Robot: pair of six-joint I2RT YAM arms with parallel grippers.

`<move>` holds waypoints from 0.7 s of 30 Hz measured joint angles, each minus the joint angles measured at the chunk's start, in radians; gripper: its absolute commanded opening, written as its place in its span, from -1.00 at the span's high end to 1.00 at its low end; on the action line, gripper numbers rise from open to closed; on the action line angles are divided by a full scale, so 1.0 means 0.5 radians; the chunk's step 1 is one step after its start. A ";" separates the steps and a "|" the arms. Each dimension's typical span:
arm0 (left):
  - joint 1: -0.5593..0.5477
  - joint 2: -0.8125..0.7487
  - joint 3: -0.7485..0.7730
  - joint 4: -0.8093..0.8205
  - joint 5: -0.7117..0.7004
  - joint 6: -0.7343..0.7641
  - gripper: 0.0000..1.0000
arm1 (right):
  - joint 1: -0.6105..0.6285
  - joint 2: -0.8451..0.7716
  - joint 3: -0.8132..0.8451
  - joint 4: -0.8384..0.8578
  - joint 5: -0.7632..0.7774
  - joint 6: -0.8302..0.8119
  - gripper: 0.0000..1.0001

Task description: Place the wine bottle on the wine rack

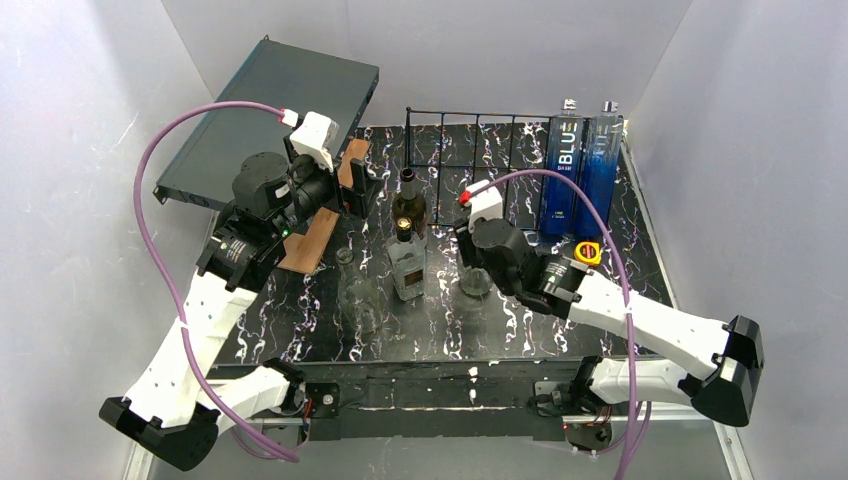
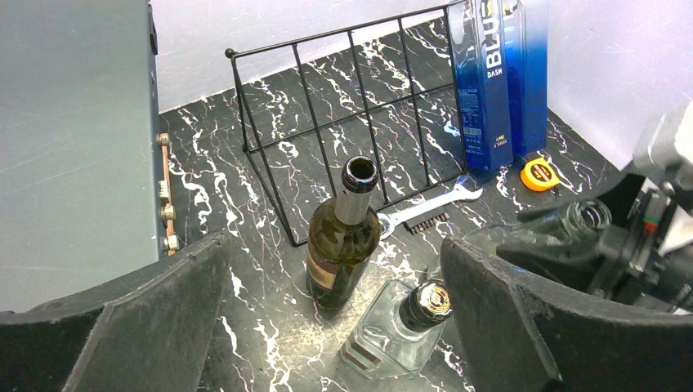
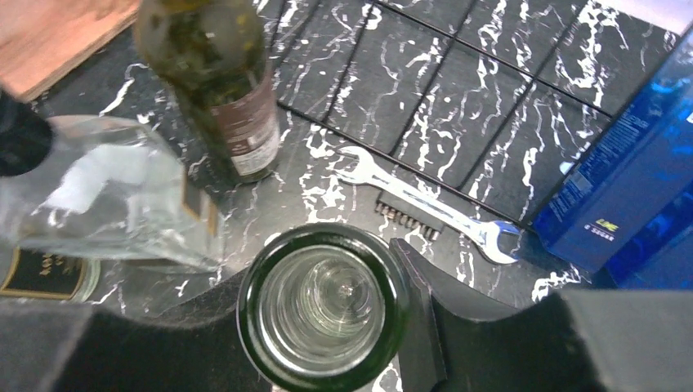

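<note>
The right hand [image 3: 327, 306] is shut tight around the neck of the wine bottle [image 3: 323, 234]. The bottle is pale green glass, and its mouth is open, so you can look right down inside it. It is in front of the wine rack [image 1: 480, 140] and not on it. I cannot tell if its bottom touches the surface [image 1: 500, 325].

The rack is a thin black wire frame at the back of the black surface with white streaks. Two tall blue boxes [image 1: 580, 170] stand at its right end. A silver wrench [image 3: 425, 204] lies just in front of the rack, and a little yellow tape measure [image 1: 588, 252] sits near the blue boxes.

To the left of the held bottle stands a dark bottle [image 1: 408, 205], upright (its top is open too). Just in front of that one is a clear square bottle [image 1: 406, 265] with a black cap. A clear glass [image 1: 360, 300] bottle is nearer to me.

The left hand [image 2: 333, 249] is wide open and holds nothing. It is over by a wooden board [image 1: 312, 238] and a big flat grey box [image 1: 260, 120].
</note>
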 measured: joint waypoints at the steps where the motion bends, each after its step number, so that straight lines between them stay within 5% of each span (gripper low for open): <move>1: -0.001 0.000 0.000 -0.001 0.000 0.000 -0.99 | -0.034 0.004 0.002 0.000 -0.005 0.002 0.97; 21: -0.001 0.000 0.000 -0.001 0.000 0.000 -0.99 | -0.629 0.186 0.242 -0.001 -0.169 -0.002 0.97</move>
